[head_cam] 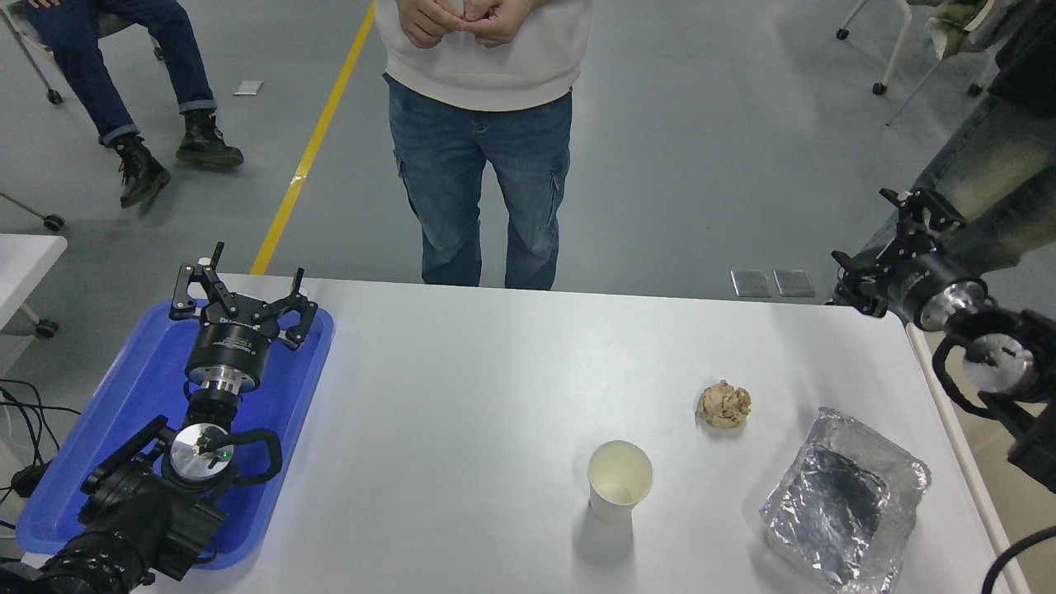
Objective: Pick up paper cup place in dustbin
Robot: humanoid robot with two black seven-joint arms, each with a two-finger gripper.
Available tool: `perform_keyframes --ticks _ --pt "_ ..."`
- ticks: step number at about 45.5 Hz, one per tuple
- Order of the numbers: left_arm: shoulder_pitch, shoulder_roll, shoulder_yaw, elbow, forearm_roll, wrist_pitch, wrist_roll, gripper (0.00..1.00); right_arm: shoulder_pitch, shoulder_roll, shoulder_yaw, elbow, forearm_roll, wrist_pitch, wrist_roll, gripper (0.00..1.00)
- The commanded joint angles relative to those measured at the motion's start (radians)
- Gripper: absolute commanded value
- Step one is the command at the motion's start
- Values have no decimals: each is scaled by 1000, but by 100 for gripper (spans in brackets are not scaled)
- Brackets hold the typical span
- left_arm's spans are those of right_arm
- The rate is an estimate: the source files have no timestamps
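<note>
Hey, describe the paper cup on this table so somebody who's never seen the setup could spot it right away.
On the white table, look at the near right part, between the blue tray at the left edge and the crinkled foil tray at the right. The paper cup stands upright there, alone. Unlike the crumpled tan paper ball behind it, it is smooth, white and tapered, with a round open rim.

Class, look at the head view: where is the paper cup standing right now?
The paper cup stands upright on the white table, right of centre near the front edge, with the crumpled paper ball behind it and the foil tray to its right.
</note>
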Motion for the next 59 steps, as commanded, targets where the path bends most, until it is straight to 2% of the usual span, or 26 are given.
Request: perform_keyframes --ticks 1,13,21,34,49,59 --pt "0 2 1 0 0 0 0 100 149 -131 -158 100 -86 -22 -6 100" --pt "0 2 0 0 0 0 0 100 359 -252 -425 265 -196 -27 -9 100" --pt "0 2 1 0 0 0 -2 100 447 -343 -534 408 -333 -28 -14 100" --pt "0 3 1 0 0 0 -2 100 700 -418 -899 600 -515 -27 -17 100" --pt "0 3 3 0 0 0 0 100 1105 -409 -1444 945 -736 -15 -15 100" --pt "0 3 3 0 0 0 0 100 1317 -292 -1712 1035 -785 4 -12 100"
